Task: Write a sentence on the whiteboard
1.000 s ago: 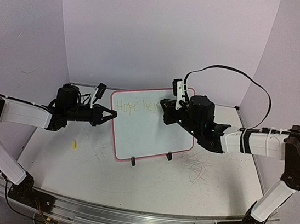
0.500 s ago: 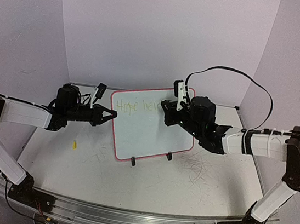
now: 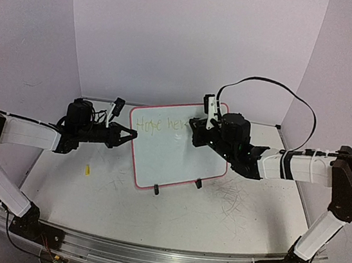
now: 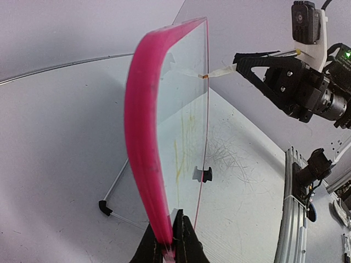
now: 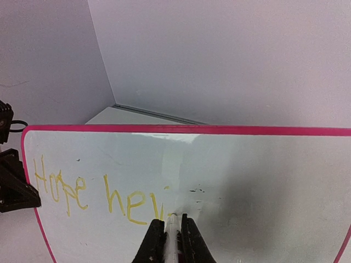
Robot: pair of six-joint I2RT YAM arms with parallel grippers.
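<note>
The whiteboard [image 3: 179, 158] stands upright on the table, white with a thin pink frame [image 4: 141, 137]. My left gripper [image 3: 133, 134] is shut on its left edge, and in the left wrist view the jaws [image 4: 169, 244] pinch the pink rim. My right gripper [image 3: 197, 131] is shut on a white marker [image 5: 172, 233], whose tip touches the board. The sentence [image 5: 135, 204] in yellow reads "Hope hev", and the marker tip [image 4: 205, 76] sits just right of the last stroke. The same faint writing [image 3: 160, 125] shows along the board's top.
Two black clip feet [image 3: 156, 190] [image 3: 198, 184] hold the board up. A small yellow cap [image 3: 87, 170] lies on the table to the left. Grey scratch marks [image 3: 232, 194] cover the table on the right. Walls close in behind, and a metal rail [image 3: 146, 257] runs along the front.
My right gripper with the marker has shifted slightly at the end of the writing. The left arm and the board have not moved.
</note>
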